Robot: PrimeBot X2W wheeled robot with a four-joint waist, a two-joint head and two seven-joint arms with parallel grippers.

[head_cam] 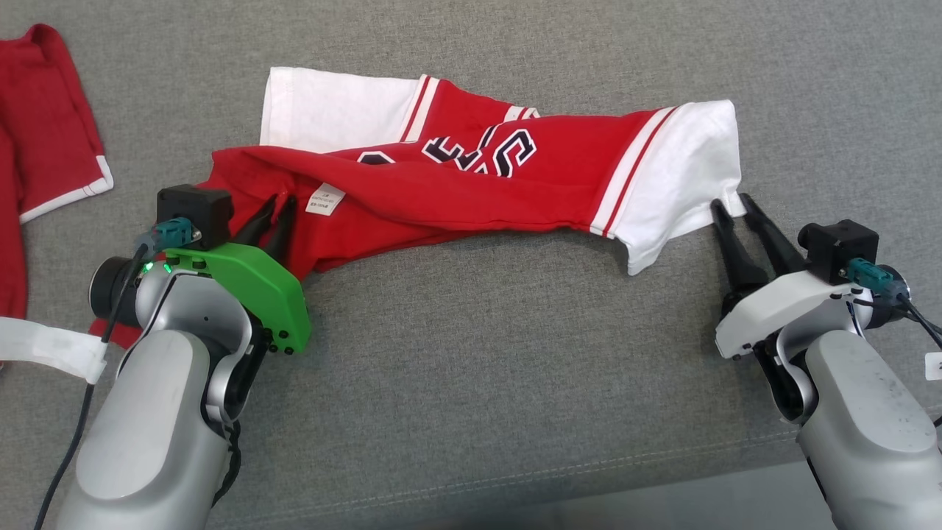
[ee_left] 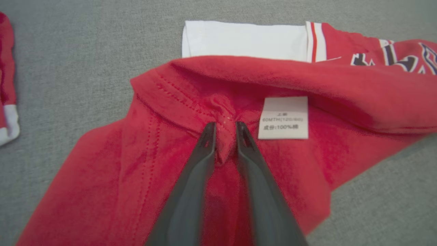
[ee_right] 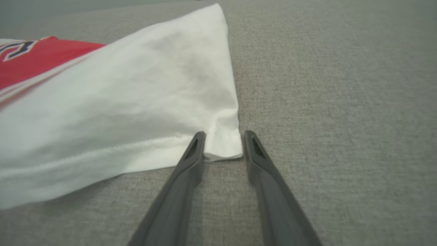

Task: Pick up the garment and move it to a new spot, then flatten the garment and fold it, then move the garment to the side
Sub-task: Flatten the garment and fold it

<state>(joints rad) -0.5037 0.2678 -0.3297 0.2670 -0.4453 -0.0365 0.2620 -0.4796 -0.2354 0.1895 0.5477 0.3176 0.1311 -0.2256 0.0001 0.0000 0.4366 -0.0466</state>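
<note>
The garment (head_cam: 471, 184) is a red jersey with white sleeves and dark lettering, lying crumpled and stretched sideways on grey fabric. My left gripper (head_cam: 283, 200) is at its left end, beside the white care label (ee_left: 283, 118). In the left wrist view this gripper (ee_left: 223, 124) is shut on a raised pinch of the red cloth (ee_left: 307, 78). My right gripper (head_cam: 730, 202) is at the right white sleeve. Its fingers (ee_right: 224, 135) stand a little apart, with the sleeve's hem corner (ee_right: 223, 147) between the tips.
A second red garment with white trim (head_cam: 44, 132) lies at the far left, also seen in the left wrist view (ee_left: 6, 68). A white strap (head_cam: 44, 346) hangs by my left arm. The grey surface's front edge (head_cam: 589, 471) runs along the bottom.
</note>
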